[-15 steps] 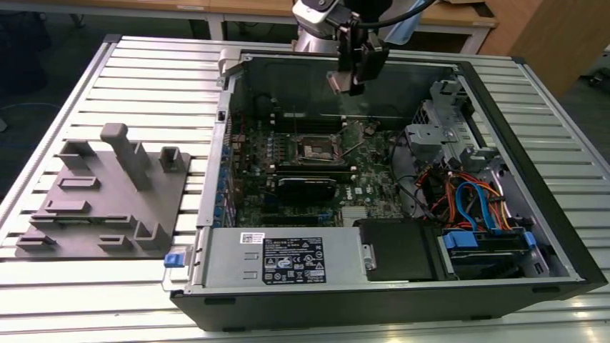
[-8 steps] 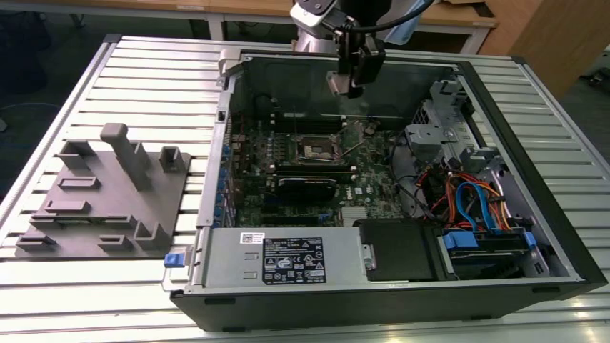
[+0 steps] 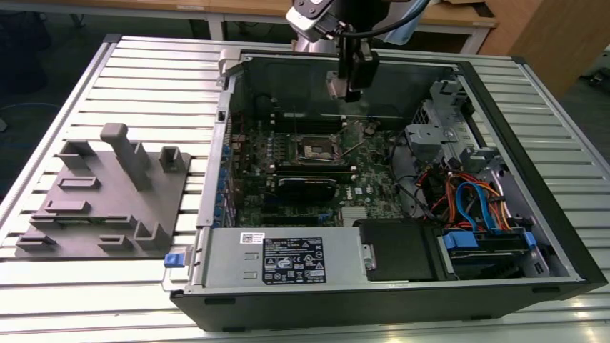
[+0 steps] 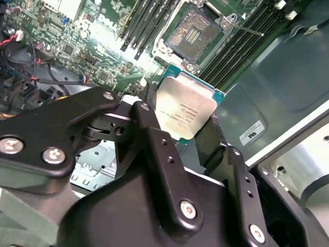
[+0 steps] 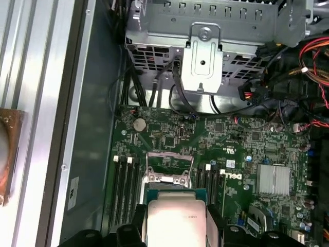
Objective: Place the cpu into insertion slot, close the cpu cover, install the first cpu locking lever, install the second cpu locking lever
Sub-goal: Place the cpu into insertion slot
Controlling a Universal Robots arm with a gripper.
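Note:
My gripper [image 3: 345,87] hangs over the far part of the open computer case, above the green board. It is shut on the cpu [image 4: 187,109], a flat silver-grey chip with a green edge held by two opposite sides between the black fingers [image 4: 149,105]. The insertion slot [image 4: 193,33] lies open below and ahead of the chip, its dark contact field bare. In the first wrist view the cpu [image 5: 177,216] sits over the near part of the slot, and the cpu cover [image 5: 169,177] stands raised as a silvery frame. A thin locking lever [image 4: 247,30] sticks out beside the slot.
Long black memory slots [image 4: 149,20] flank the socket. A metal drive cage [image 3: 448,128], coloured cables [image 3: 476,200] and the power supply [image 3: 286,257] fill the case. A grey fixture plate [image 3: 105,193] lies on the slatted table at the exterior view's left.

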